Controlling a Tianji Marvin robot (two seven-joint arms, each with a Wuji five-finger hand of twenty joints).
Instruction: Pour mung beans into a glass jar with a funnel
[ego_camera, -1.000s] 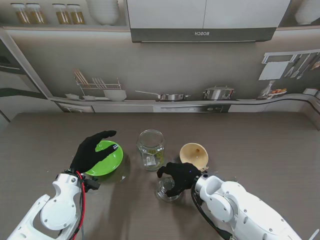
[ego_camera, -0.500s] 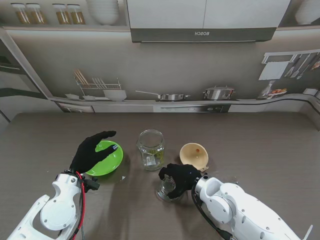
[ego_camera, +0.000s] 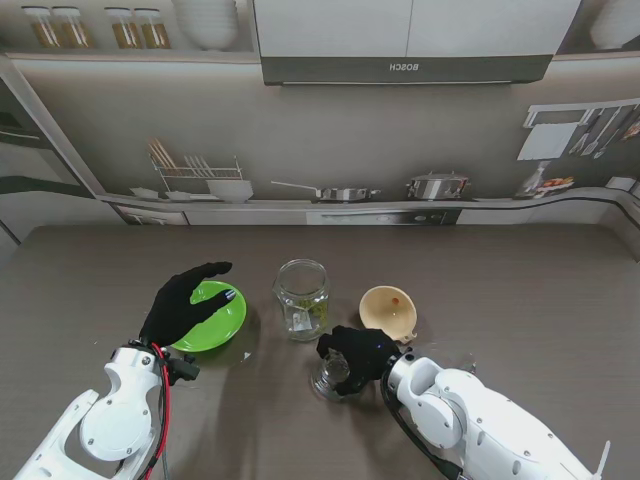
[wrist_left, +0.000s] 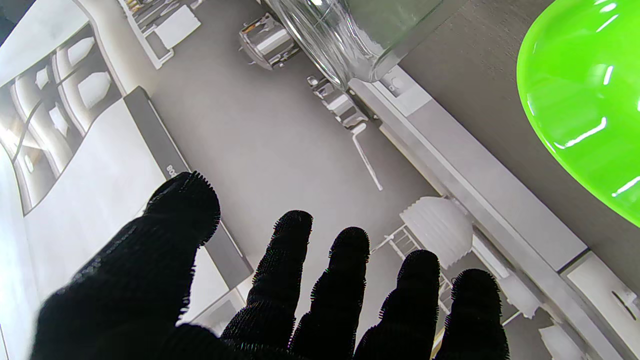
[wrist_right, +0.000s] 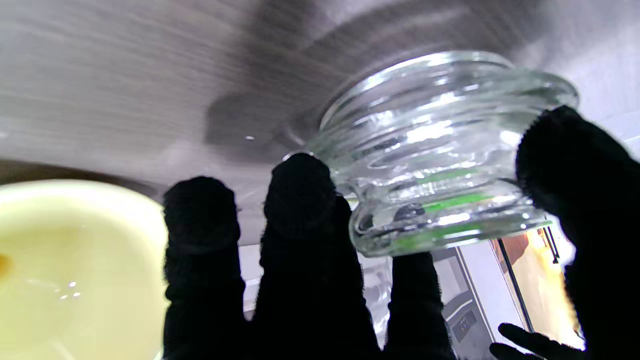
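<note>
A clear glass jar (ego_camera: 301, 298) stands upright mid-table, mouth uncovered, also in the left wrist view (wrist_left: 350, 35). Left of it sits a bright green bowl (ego_camera: 212, 322) (wrist_left: 585, 100); my left hand (ego_camera: 185, 303) hovers over its near rim, fingers (wrist_left: 345, 280) spread, holding nothing. A cream funnel (ego_camera: 388, 310) (wrist_right: 65, 260) lies right of the jar. Nearer to me, a ribbed glass lid (ego_camera: 329, 378) (wrist_right: 430, 165) rests on the table, with my right hand (ego_camera: 362, 352) curled around it, thumb and fingers (wrist_right: 300, 200) on opposite sides. Beans are too small to make out.
A printed kitchen backdrop (ego_camera: 320, 150) rises behind the table's far edge. Brown tabletop (ego_camera: 520, 290) stretches to the right of the funnel and to the left of the bowl. A few tiny specks (ego_camera: 247, 355) lie by the bowl.
My right hand has crept slightly forward and left, closing tighter around the glass lid. The left hand, bowl, jar and funnel have not moved.
</note>
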